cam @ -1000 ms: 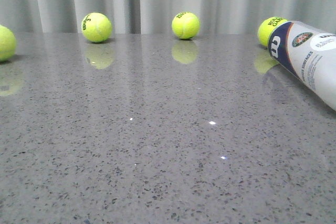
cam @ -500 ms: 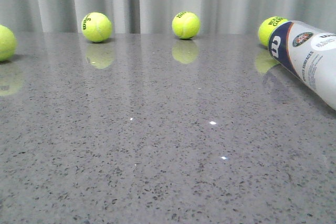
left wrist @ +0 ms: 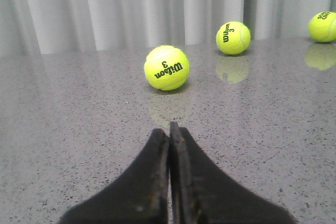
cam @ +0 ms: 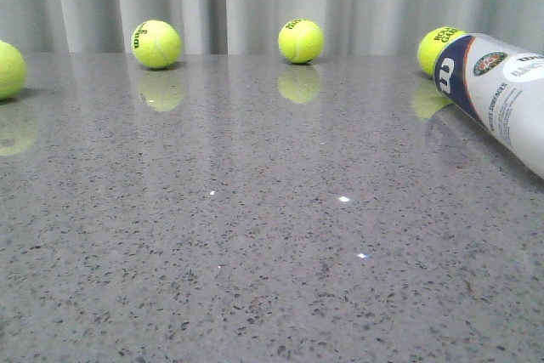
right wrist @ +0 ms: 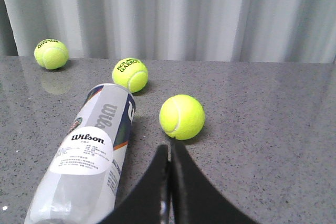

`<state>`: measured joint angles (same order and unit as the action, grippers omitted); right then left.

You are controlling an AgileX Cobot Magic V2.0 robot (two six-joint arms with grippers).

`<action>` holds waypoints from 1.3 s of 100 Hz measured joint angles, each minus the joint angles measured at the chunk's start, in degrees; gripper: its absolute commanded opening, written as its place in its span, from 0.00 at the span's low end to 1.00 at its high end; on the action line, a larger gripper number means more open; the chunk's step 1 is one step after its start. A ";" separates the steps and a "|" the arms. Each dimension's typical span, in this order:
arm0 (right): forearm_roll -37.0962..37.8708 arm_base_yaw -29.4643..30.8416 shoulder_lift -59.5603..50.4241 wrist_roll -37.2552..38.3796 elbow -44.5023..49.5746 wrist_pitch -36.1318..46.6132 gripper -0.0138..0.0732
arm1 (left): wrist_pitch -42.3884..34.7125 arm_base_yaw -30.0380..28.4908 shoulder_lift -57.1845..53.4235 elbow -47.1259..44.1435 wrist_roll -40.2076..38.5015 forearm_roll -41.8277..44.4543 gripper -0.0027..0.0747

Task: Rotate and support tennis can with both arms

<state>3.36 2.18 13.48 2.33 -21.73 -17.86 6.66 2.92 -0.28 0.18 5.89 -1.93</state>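
The tennis can (cam: 497, 95) lies on its side at the table's right edge, its navy end with the white "W" toward the back. It also shows in the right wrist view (right wrist: 92, 150), lying beside my right gripper (right wrist: 169, 150), which is shut and empty, apart from the can. A tennis ball (right wrist: 181, 117) sits just beyond that gripper's tips. My left gripper (left wrist: 169, 129) is shut and empty over bare table, with a tennis ball (left wrist: 166, 67) a short way ahead of it. Neither gripper shows in the front view.
Tennis balls sit along the back of the grey speckled table (cam: 255, 235): far left (cam: 7, 69), back left (cam: 156, 44), back middle (cam: 300, 41), and one behind the can (cam: 435, 47). A grey curtain hangs behind the table.
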 measured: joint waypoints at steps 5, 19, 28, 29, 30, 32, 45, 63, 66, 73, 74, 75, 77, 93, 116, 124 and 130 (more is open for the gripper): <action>0.00 0.00 2.50 0.00 -1.41 -0.21 0.08 | 0.00 0.00 0.00 0.00 0.00 0.00 0.01; 0.00 0.00 8.25 0.00 -4.59 -1.69 0.09 | 0.00 0.00 0.00 0.00 0.00 0.00 0.01; 0.00 0.00 11.60 0.11 -6.57 -2.87 0.11 | 0.00 0.00 0.00 0.00 0.00 0.00 0.01; 0.00 0.00 12.17 0.11 -6.94 -3.05 0.12 | 0.00 0.00 0.00 0.00 0.00 0.00 0.01; 0.00 0.00 12.45 0.11 -7.13 -3.24 0.13 | 0.00 0.00 0.00 0.00 0.00 0.00 0.01; 0.00 0.00 13.30 0.11 -7.72 -3.74 0.16 | 0.00 0.00 0.00 0.00 0.00 0.00 0.01; -0.68 0.00 18.72 0.11 -12.13 -7.56 0.45 | 0.00 0.00 0.00 0.00 0.00 0.00 0.01; -1.71 -2.13 25.55 0.11 -18.54 -12.25 0.89 | 0.00 0.00 0.00 0.00 0.00 0.00 0.01; -1.71 -2.68 27.06 0.11 -19.91 -13.23 0.92 | 0.00 0.00 0.00 0.00 0.00 0.00 0.01; -1.82 -4.16 30.30 0.11 -22.72 -16.12 0.92 | 0.00 0.00 0.00 0.00 0.00 0.00 0.01; -1.82 -4.32 30.64 0.11 -23.01 -16.43 0.92 | 0.00 0.00 0.00 0.00 0.00 0.00 0.01; -1.82 -4.66 31.33 0.11 -23.29 -17.06 0.92 | 0.00 0.00 0.00 0.00 0.00 0.00 0.01; -1.82 -5.16 32.02 0.11 -24.14 -17.96 0.92 | 0.00 0.00 0.00 0.00 0.00 0.00 0.01; -3.04 -8.74 40.24 0.11 -30.85 -24.95 0.92 | 0.00 0.00 0.00 0.00 0.00 0.00 0.01; -5.58 -11.26 51.28 2.97 -39.31 -33.92 0.92 | 0.00 0.00 0.00 0.00 0.00 0.00 0.01; -5.71 -11.26 54.98 4.18 -41.14 -35.83 0.92 | 0.00 0.00 0.00 0.00 0.00 0.00 0.01; -5.80 -11.26 57.22 5.06 -42.18 -36.42 0.92 | 0.00 0.00 0.00 0.00 0.00 0.00 0.01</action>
<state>-2.45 -9.08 70.70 7.38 -63.91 -54.28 6.66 2.92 -0.28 0.18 5.89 -1.93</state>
